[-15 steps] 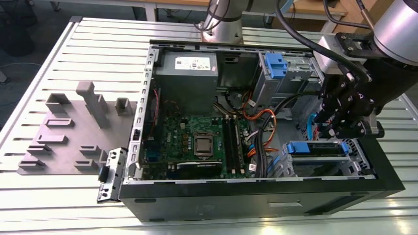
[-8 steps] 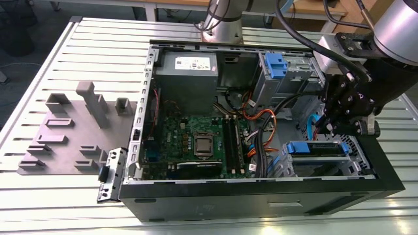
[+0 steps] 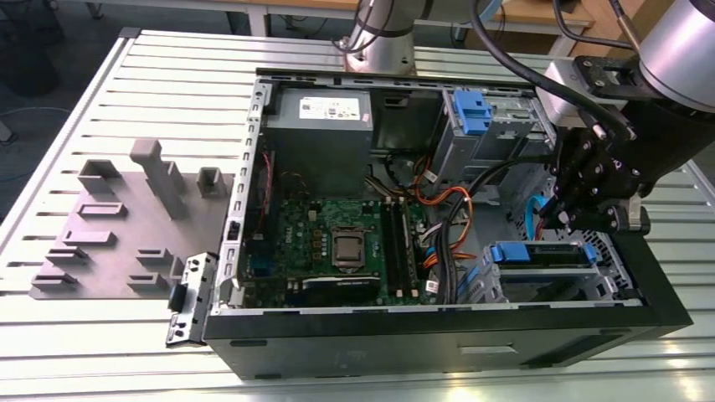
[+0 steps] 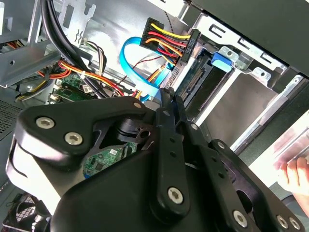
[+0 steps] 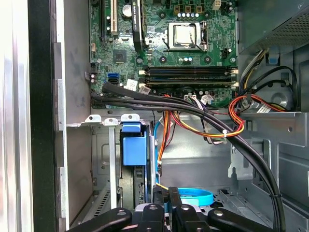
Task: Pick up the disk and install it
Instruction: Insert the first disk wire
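The gripper is hanging inside the open case with its fingers pressed together on nothing. Just beyond the fingertips, the disk is sitting in its bay near the case front, blue tab showing, long axis running into the bay. Farther off, the motherboard is lying flat.
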